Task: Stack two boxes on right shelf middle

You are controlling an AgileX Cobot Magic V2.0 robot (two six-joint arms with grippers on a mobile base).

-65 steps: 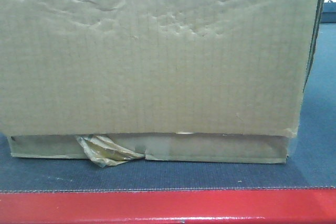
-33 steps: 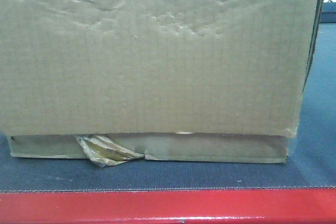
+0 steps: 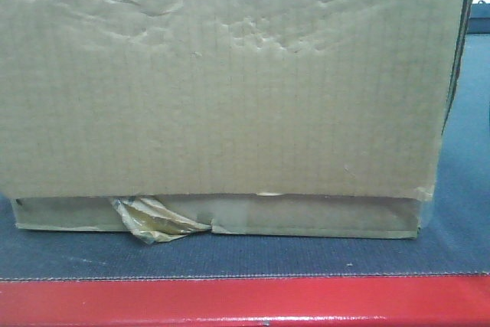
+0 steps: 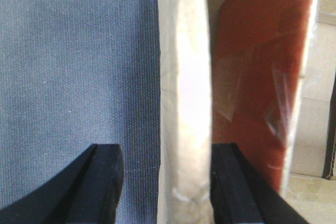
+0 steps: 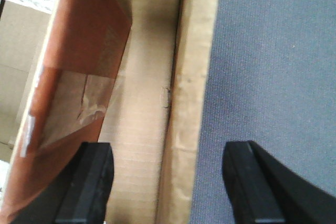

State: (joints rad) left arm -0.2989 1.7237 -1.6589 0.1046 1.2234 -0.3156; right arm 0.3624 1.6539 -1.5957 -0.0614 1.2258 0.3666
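- Straddling the left wall point(image 4: 184, 77) of the box, the left gripper point(image 4: 167, 150) stands spread. Its inner finger lies close against the cardboard, and its outer finger hangs clear over the blue-grey mat point(image 4: 79, 66).
- The right gripper point(image 5: 168, 148) is spread too, around the right wall point(image 5: 191, 77) with a gap on either side. Neither gripper is pinching anything yet.
- Just past the fingers, inside the box, a reddish flap point(image 5: 79, 51) patched with clear tape slopes away.
- Farther off, the front view shows the box point(image 3: 230, 89) resting on the mat behind a red edge point(image 3: 245, 300). Its face is dented, and a torn strip of tape point(image 3: 157, 220) hangs near the bottom.
- The box looks open and probably light, but the thin walls will likely bow or tear if pinched near the lip.
- Both grippers should sit deep on the walls, close together in time and lift level. Bare cardboard should grip better than the glossy tape.
- No shelf is in view.
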